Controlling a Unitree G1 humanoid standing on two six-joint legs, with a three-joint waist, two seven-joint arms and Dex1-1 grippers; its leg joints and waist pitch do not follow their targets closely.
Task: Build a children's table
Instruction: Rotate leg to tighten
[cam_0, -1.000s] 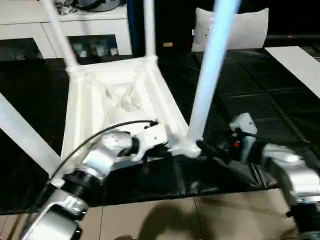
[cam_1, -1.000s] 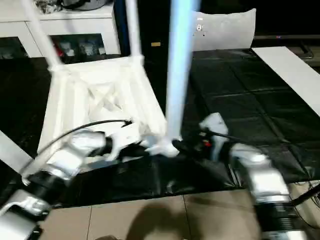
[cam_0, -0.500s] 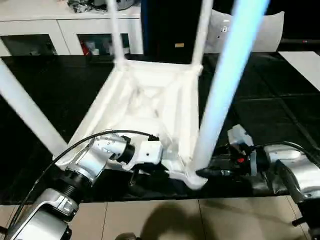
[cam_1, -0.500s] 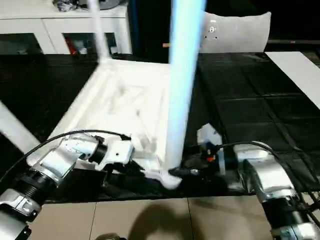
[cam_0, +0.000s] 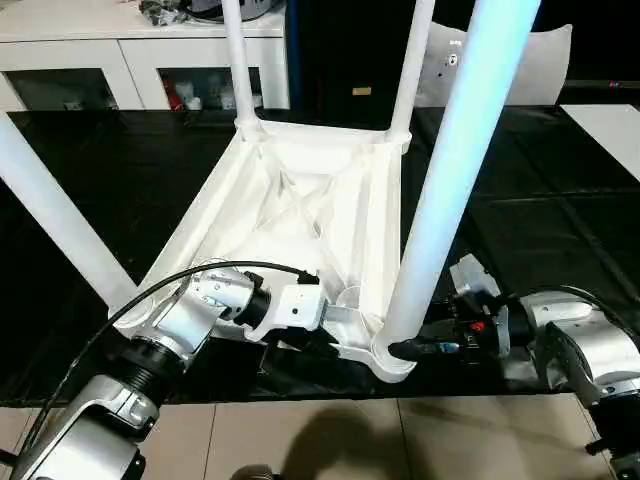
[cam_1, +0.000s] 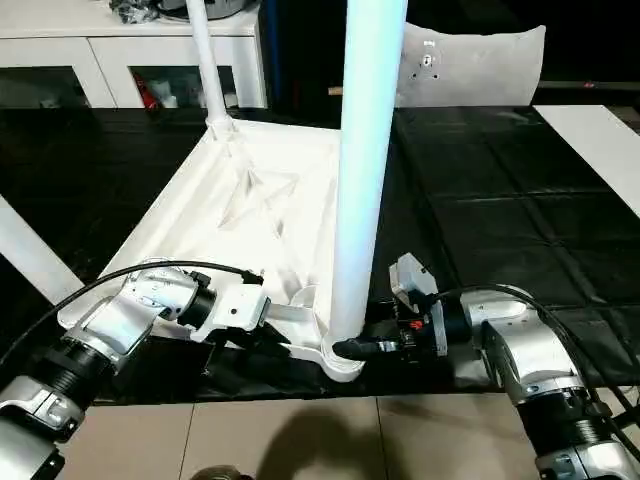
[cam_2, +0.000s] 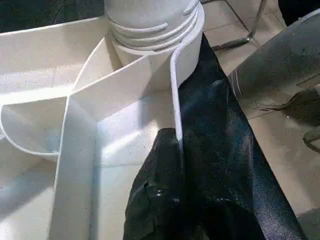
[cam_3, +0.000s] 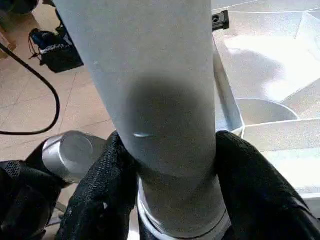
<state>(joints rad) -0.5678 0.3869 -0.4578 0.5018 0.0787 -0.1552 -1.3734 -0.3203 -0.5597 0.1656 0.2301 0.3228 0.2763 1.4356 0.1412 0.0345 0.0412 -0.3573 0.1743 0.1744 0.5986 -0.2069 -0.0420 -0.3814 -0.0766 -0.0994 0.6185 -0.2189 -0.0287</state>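
The white tabletop (cam_0: 300, 215) lies upside down on the black-covered counter (cam_0: 540, 190), its ribbed underside facing up and its near edge close to the counter's front edge, with tiled floor (cam_0: 330, 440) below. Four white legs stand up out of the corner sockets: two thin-looking ones at the far corners (cam_0: 238, 60) (cam_0: 412, 60), one slanting away at the near left corner (cam_0: 55, 225), and the big near right leg (cam_0: 450, 170) rising straight past the camera. The right claw (cam_3: 170, 200) reaches in level from the right and has its two black fingers (cam_3: 95, 200) on either side of that near right leg, just above the threaded collar where the leg meets its socket; in the right wrist view both pads touch the tube, so it looks clamped on the leg. The left claw (cam_2: 172, 200) comes in from the left along the near rim of the tabletop. In the left wrist view its black fingers are drawn together around the thin upright rim wall, one finger inside the tray-like underside and one outside against the black cover, pinching the rim a little way from the near right socket (cam_2: 150, 30). A black cable (cam_0: 200, 275) arches over the left forearm. Behind the counter stand white cabinets (cam_0: 110, 60) and a white chair back (cam_0: 540, 60).
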